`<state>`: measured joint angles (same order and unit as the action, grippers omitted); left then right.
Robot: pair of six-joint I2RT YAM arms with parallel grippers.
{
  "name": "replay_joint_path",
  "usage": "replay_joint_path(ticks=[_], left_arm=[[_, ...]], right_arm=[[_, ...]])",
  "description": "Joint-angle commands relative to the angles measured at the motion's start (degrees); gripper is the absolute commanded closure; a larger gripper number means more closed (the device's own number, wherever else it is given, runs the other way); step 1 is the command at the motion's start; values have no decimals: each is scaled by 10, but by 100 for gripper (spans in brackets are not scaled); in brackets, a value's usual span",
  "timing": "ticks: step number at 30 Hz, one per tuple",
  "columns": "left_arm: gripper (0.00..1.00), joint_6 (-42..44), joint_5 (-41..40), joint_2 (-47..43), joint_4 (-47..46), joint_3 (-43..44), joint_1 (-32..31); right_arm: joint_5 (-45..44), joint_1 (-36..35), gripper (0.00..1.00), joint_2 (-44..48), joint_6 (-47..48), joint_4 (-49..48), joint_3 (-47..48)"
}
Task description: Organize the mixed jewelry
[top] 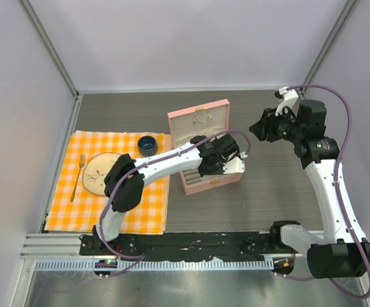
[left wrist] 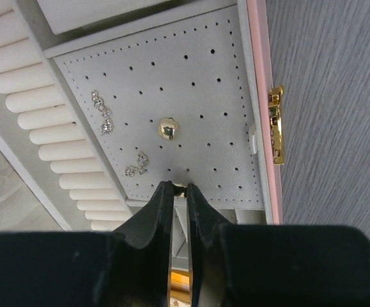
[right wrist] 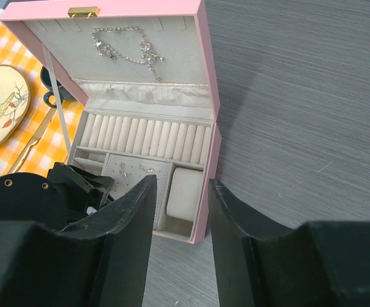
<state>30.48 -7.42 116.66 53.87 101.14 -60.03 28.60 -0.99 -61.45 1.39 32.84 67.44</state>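
A tiny gold piece is clamped in the left tool over the perforated pad; the right tool is held apart.

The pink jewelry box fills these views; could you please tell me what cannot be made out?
Left wrist: the black left tool is near shut around a gold glint; its fingers hide the piece.
Top external: the left arm covers the pink hinged jewelry box's tray; pieces too small.
Right wrist: the open black right tool and the left arm block the tray's near corner.
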Motion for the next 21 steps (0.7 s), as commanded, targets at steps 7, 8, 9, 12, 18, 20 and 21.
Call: replay_joint_path(ticks=[7,8,9,12,18,20,21], left_arm=[[100,7,-5,18,21,38,-14],[100,8,-7,19,24,39,-15],[100,8,-9,20,26,41,-16],[100,8,-15,24,31,45,-18],[96,9,-27,36,46,58,-22],[94,9,-29,38,48,61,-23],[92,9,-30,37,47,62,-24]], right_arm=[[8,3,56,16,-5,-28,-3],[8,3,56,16,-5,-28,-4],[8,2,56,17,-5,-29,-4],[8,3,56,17,-5,-29,-5],[9,3,56,18,-6,-28,-4],[9,17,56,18,-6,-29,-4],[10,18,56,19,-6,-28,-5]])
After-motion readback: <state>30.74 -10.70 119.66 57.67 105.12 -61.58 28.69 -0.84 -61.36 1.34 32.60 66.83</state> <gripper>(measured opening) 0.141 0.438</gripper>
